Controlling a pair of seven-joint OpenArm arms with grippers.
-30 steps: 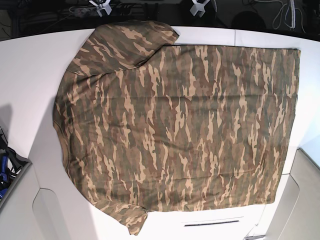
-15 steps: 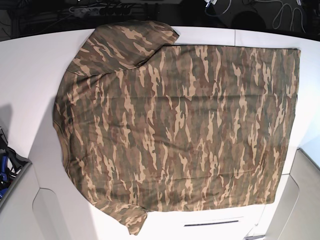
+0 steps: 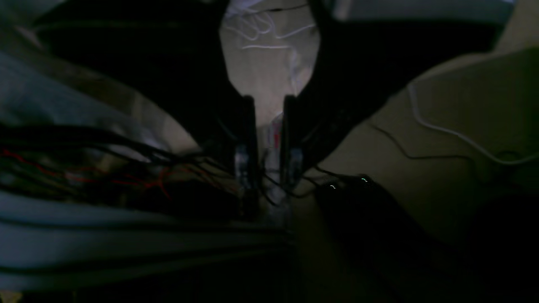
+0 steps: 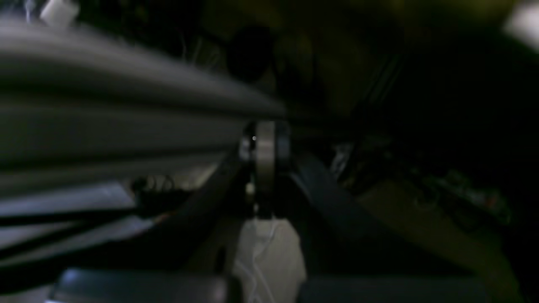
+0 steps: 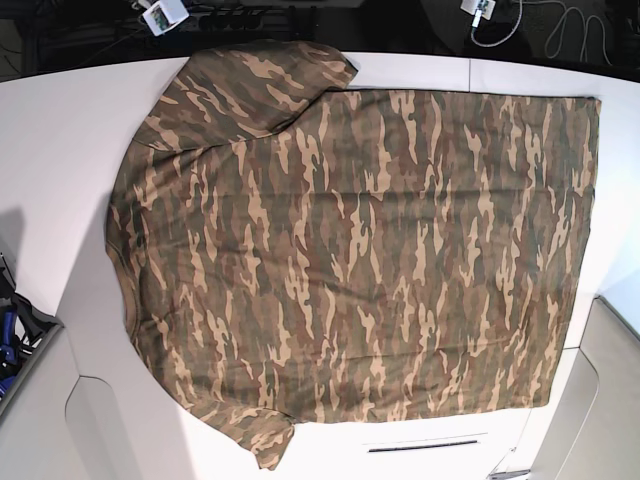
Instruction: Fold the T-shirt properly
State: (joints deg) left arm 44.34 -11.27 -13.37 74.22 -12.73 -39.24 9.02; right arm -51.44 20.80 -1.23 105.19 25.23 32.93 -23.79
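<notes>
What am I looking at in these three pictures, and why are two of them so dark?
This is a two-armed robot meant to fold a T-shirt. The bright picture comes from a fixed camera looking down on a white table. A camouflage T-shirt lies spread flat on it, sleeves toward the left of the picture, hem toward the right. No arm reaches over the table; only small white parts show at the far edge, too small to identify.

The two dark pictures come from cameras mounted on the robot's wrists, each looking along its own claw. Both arms are pulled back off the table, so they see mostly shadow, cables and floor. The left claw shows a narrow gap between its two fingers, with nothing gripped. The right claw is blurred, but its fingers appear pressed together, also holding nothing.
</notes>
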